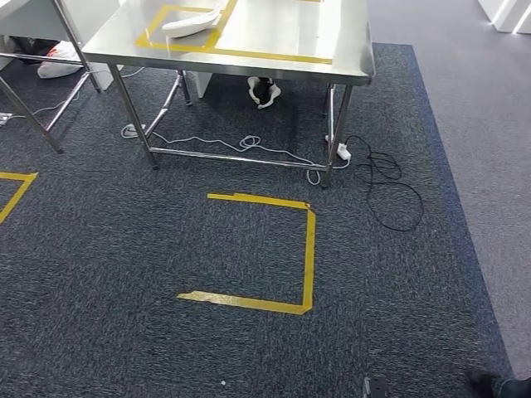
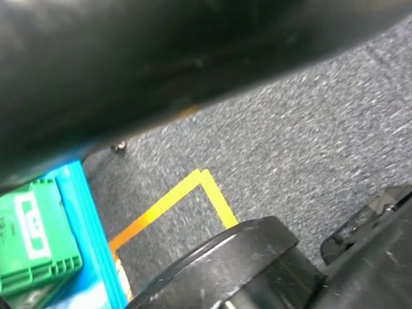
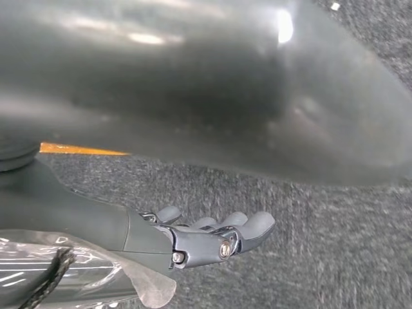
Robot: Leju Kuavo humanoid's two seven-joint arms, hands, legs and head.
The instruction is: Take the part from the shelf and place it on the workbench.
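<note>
Desk (image 1: pixel 300 41): stainless steel, on metal legs, standing on dark grey carpet (image 1: pixel 125 265) at the far side of the head view; yellow tape outline (image 1: pixel 250 54) marked on its top

Part (image 1: pixel 191 22): white, elongated, curved shell lying on the desk inside the taped outline, clear of the tape's near corners (upper end just below the frame edge)

Floor marking (image 1: pixel 308 249): yellow tape, three sides of a rectangle on the carpet in front of the desk; a second yellow tape corner (image 1: pixel 16 189) at the left edge

Cables (image 1: pixel 382 182): black loops on the carpet beside the desk's right legs; white cable and white plug block (image 1: pixel 343 152) under the desk

Shoe (image 1: pixel 264 91): white and dark, under the desk at its far side; a person's dark shoe (image 1: pixel 485 381) at the lower right corner

Right hand (image 3: pixel 219 238): seen in the right wrist view above the carpet; fingers extended and slightly apart, holding nothing

Left hand: cannot tell its state from the left wrist view; that view shows carpet, a yellow tape corner (image 2: pixel 204 183), a blue bin edge (image 2: pixel 92 225) and a green block (image 2: pixel 34 238) in it
</note>
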